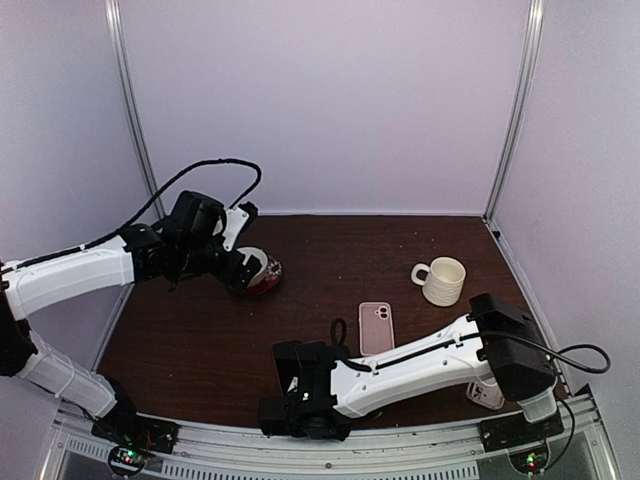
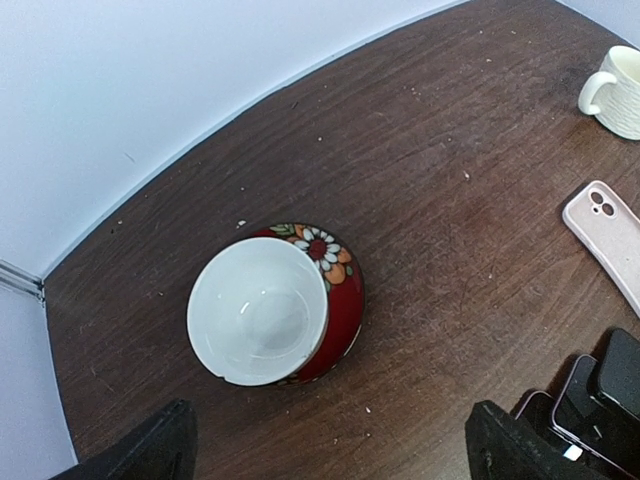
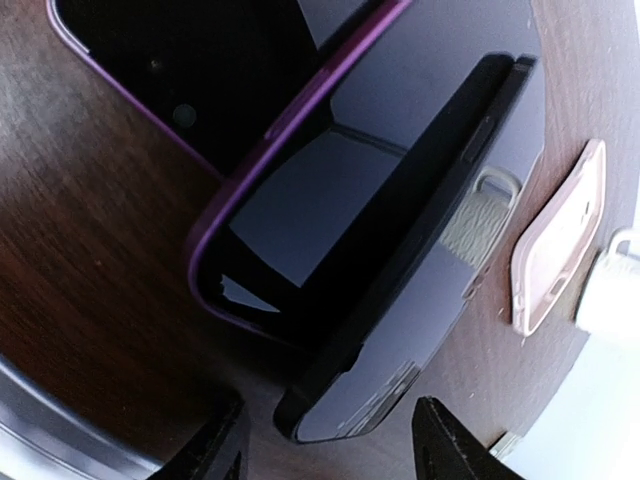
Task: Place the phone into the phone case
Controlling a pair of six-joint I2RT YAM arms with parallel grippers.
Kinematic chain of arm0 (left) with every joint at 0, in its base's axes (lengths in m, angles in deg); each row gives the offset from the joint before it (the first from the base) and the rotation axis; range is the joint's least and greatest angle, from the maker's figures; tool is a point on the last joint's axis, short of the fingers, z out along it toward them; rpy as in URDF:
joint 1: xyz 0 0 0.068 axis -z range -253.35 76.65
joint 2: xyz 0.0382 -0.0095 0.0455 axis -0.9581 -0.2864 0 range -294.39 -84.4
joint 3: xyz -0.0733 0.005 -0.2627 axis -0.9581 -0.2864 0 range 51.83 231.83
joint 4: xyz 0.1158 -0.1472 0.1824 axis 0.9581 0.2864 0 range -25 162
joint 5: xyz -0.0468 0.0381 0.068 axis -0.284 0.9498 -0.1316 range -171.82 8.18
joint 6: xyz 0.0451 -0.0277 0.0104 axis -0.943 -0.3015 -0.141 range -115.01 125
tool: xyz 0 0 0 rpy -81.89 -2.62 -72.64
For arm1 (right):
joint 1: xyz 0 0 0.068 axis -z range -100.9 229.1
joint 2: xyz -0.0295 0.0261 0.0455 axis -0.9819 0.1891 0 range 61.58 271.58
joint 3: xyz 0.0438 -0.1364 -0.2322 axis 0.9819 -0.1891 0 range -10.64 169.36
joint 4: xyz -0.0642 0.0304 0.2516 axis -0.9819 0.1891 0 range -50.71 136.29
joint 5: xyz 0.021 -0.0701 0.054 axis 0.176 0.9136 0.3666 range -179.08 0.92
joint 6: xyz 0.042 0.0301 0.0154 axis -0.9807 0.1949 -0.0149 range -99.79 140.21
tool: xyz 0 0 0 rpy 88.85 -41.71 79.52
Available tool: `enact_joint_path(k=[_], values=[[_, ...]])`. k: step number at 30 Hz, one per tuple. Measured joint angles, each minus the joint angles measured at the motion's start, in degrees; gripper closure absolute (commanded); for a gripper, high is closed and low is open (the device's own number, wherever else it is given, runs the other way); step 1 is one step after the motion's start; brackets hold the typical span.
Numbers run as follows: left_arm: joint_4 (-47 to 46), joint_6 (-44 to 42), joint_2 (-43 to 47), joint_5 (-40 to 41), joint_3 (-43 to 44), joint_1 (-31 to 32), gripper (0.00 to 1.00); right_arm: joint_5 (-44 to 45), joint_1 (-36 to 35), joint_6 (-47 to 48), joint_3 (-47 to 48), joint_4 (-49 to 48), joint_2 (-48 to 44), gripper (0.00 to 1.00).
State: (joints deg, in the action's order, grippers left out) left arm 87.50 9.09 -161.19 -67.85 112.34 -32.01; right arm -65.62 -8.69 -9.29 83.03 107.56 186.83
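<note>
A black phone (image 3: 420, 250) with a glossy screen lies tilted across a second, purple-rimmed phone (image 3: 270, 200) near the table's front edge. My right gripper (image 3: 325, 432) hangs low over the black phone's near end. Its jaws are open, one on each side of that end, with a small gap to the phone on both sides. In the top view the right wrist (image 1: 300, 385) hides both phones. The pink phone case (image 1: 376, 327) lies flat, camera cutout up, in the middle of the table, and it also shows as the same case (image 3: 555, 245) beyond the phones. My left gripper (image 2: 330, 452) stands wide open above the table.
A white bowl stands on a red flowered plate under the left gripper. A cream mug (image 1: 441, 281) stands at the right back. A small white object (image 1: 485, 394) lies by the right arm's base. White walls close in the dark wooden table (image 1: 200, 340).
</note>
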Motion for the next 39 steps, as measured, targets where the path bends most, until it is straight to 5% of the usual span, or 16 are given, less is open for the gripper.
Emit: enact_joint_path(k=[8,14,23,31,39], values=[[0.04,-0.15,-1.16,-0.04,0.00,0.00,0.02,5.95,0.00,1.22,-1.84,-2.19,0.48,0.61],[0.09,-0.15,-2.27,-0.33,0.00,0.00,0.02,8.31,0.02,4.13,-3.23,-4.04,0.87,0.84],[0.28,-1.01,-3.43,-2.45,0.02,0.00,0.02,13.60,1.05,5.81,-3.98,-3.48,0.79,1.00],[-2.71,-4.20,-2.99,-13.33,-0.81,0.02,0.05,11.85,3.52,9.64,-12.13,-8.59,-9.68,1.00],[-6.38,-14.93,-1.92,-30.77,-4.76,2.32,0.12,-4.35,13.22,15.69,-28.02,-24.17,-28.20,1.00]])
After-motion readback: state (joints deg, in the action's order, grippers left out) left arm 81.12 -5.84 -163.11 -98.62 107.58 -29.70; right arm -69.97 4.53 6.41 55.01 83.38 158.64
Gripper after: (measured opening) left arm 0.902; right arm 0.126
